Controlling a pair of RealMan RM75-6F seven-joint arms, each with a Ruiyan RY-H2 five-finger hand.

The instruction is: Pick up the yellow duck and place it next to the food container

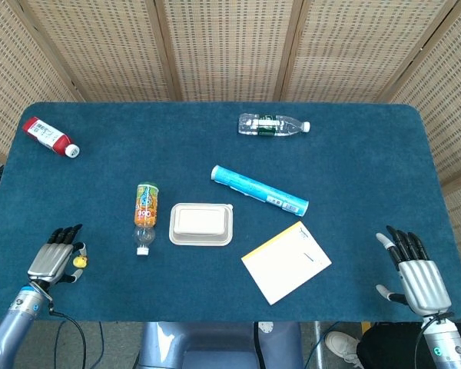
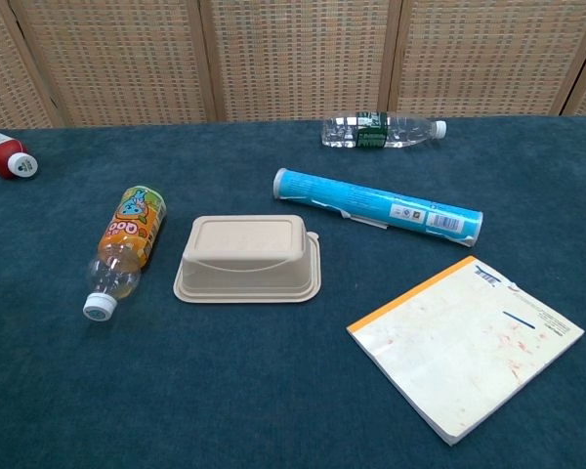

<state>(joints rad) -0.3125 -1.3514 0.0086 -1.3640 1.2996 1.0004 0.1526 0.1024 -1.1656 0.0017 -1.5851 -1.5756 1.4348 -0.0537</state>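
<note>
Silver left hand point(image 1: 54, 263): near the front left corner of the worktop point(image 1: 346, 154), fingers stretched toward the far edge and parted, nothing visibly clasped; seen in the head view only
Yellow duck point(image 1: 78, 260): on the cloth between the thumb and index fingertips of the left hand, partly hidden by it; whether thumb or fingers press on it cannot be told
Risk: the duck is small and sits between the tips of the thumb and index finger, not under the palm; if the fingers close from this pose they may knock it aside or roll it toward the front edge instead of catching it
Second risk: a weak pinch on so small a thing could let it drop on the way to the container
Right hand point(image 1: 416, 274): near the front right corner, flat and spread, holding nothing, well apart from everything
Orange bottle point(image 1: 144, 214): lying between the duck and the container, cap toward the front edge; a low carry could strike it
Food container point(image 1: 202, 224): beige, lid on, about mid-worktop, just right of the orange bottle
Notepad point(image 1: 286, 262): right of the container, toward the front edge
Blue tube point(image 1: 259, 190): lying aslant beyond the container
</note>
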